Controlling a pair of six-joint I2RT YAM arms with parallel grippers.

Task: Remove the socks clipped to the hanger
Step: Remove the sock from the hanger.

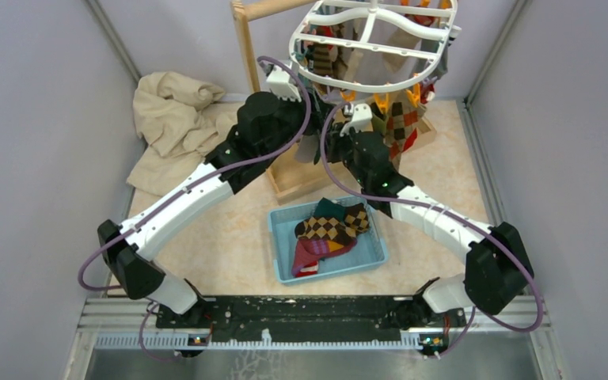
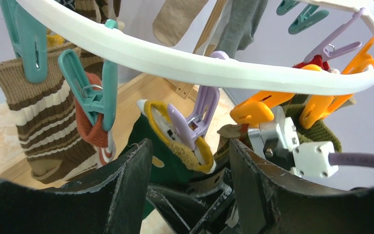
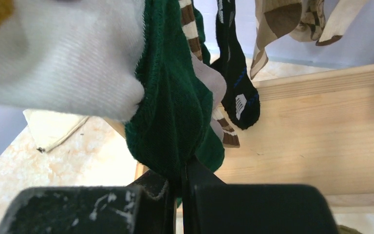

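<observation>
The white hanger (image 1: 372,43) hangs from a wooden stand, with socks (image 1: 402,123) clipped under it. In the left wrist view its rim (image 2: 199,66) crosses above a purple clip (image 2: 195,117) that pinches a green sock with a yellow cuff (image 2: 168,153). My left gripper (image 2: 190,148) is open, one finger on each side of that clip and cuff, just below them. My right gripper (image 3: 181,178) is shut on the lower end of a dark green sock (image 3: 170,112) that hangs straight down into its jaws. A white sock (image 3: 63,58) hangs beside it.
A brown striped sock (image 2: 44,122) and an orange-red one (image 2: 90,131) hang on teal clips at the left. Orange clips (image 2: 258,109) sit at the right. A blue tray (image 1: 281,253) holds loose socks (image 1: 328,229). Beige cloth (image 1: 174,119) lies back left. The wooden stand (image 1: 245,47) rises behind both arms.
</observation>
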